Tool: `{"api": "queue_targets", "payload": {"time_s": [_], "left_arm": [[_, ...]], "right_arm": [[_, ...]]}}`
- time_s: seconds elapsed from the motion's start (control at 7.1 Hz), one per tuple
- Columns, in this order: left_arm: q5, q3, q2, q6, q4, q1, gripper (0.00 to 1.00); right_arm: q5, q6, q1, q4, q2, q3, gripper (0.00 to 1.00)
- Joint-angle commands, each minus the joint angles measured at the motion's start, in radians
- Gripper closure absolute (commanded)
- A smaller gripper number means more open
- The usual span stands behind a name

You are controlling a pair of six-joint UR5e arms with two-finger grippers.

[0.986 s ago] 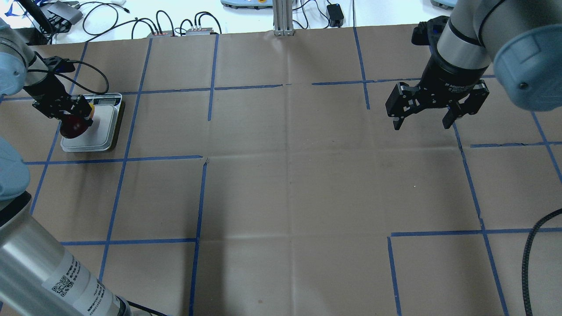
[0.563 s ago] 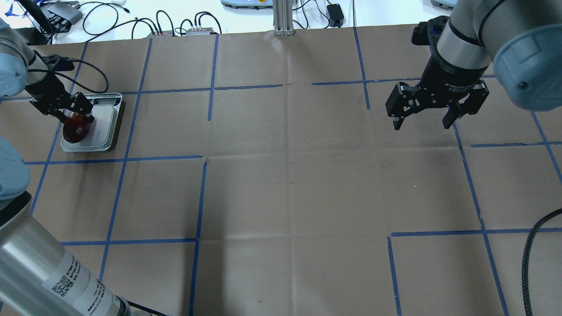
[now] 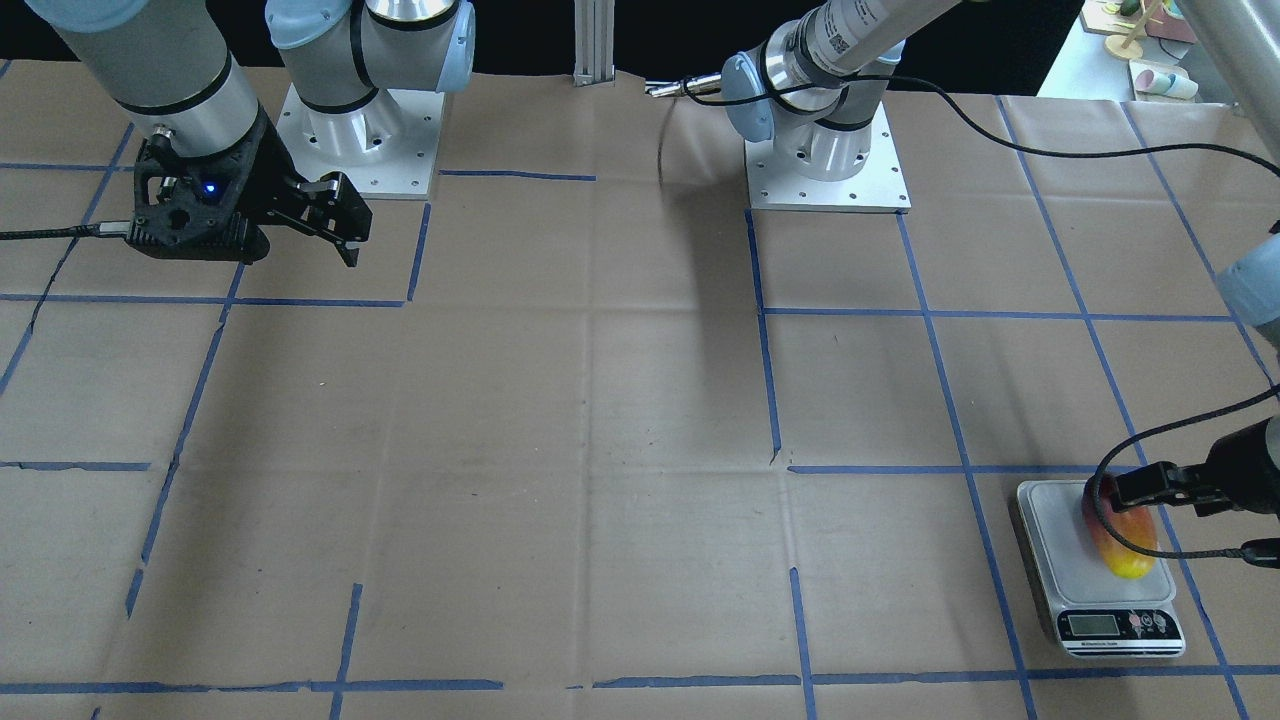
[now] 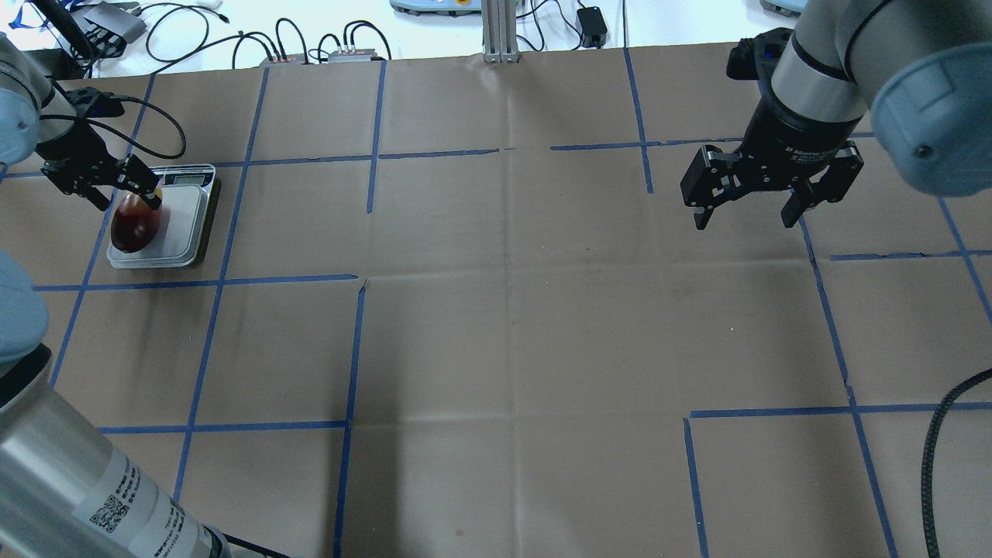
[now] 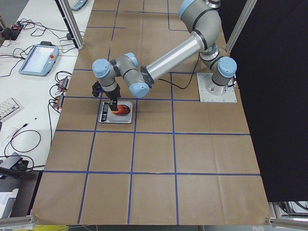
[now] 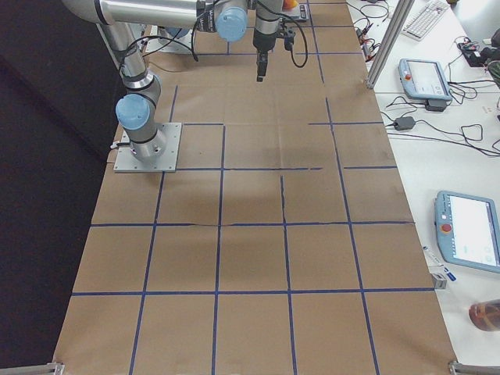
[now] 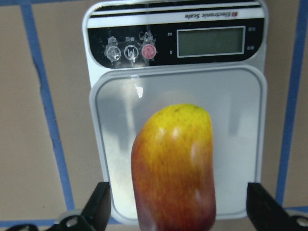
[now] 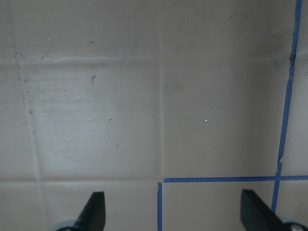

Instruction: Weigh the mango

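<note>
The red and yellow mango [image 7: 175, 163] lies on the white platform of the digital scale [image 7: 240, 144]; its display looks blank. My left gripper [image 7: 179, 214] is open just above the mango, a finger on each side and neither touching it. In the overhead view the mango [image 4: 133, 225] sits on the left part of the scale [image 4: 182, 225], with the left gripper [image 4: 124, 198] over its far end. It also shows in the front view [image 3: 1125, 535]. My right gripper [image 4: 742, 213] is open and empty, hovering over bare table at the far right.
Blue tape lines grid the brown paper table [image 4: 511, 310]. Cables and small boxes [image 4: 310, 54] lie beyond the far edge. A black cable [image 4: 934, 457] hangs at the lower right. The right wrist view shows only paper and tape [image 8: 221, 180].
The left gripper has let go of the mango, opened, and drawn back up and away. The mango now rests on the scale. The right arm has not moved.
</note>
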Motion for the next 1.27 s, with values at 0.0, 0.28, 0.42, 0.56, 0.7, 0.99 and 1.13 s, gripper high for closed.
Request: {"api": "queue_targets", "payload": {"time_s": [0.0,0.28,0.42,0.56,0.7,0.99,1.13], "left_arm": [[-0.003,-0.124,0.205,-0.162,-0.008,-0.098,0.00],[-0.008,-0.234,0.409,-0.438,-0.118,-0.280,0.00],[-0.011,-0.261,0.476,-0.564,-0.167,-0.366,0.00],[-0.014,-0.265,0.506,-0.588,-0.168,-0.449,0.00],[-0.002,-0.270,0.515,-0.587,-0.168,-0.485,0.00],[0.006,-0.272,0.523,-0.581,-0.169,-0.486,0.00],[0.007,-0.273,0.526,-0.578,-0.169,-0.485,0.00]], "right_arm": [[0.000,0.000,0.000,0.000,0.000,0.000,0.00],[0.000,0.000,0.000,0.000,0.000,0.000,0.00],[0.000,0.000,0.000,0.000,0.000,0.000,0.00],[0.000,0.000,0.000,0.000,0.000,0.000,0.00],[0.000,0.000,0.000,0.000,0.000,0.000,0.00],[0.000,0.000,0.000,0.000,0.000,0.000,0.00],[0.000,0.000,0.000,0.000,0.000,0.000,0.00]]}}
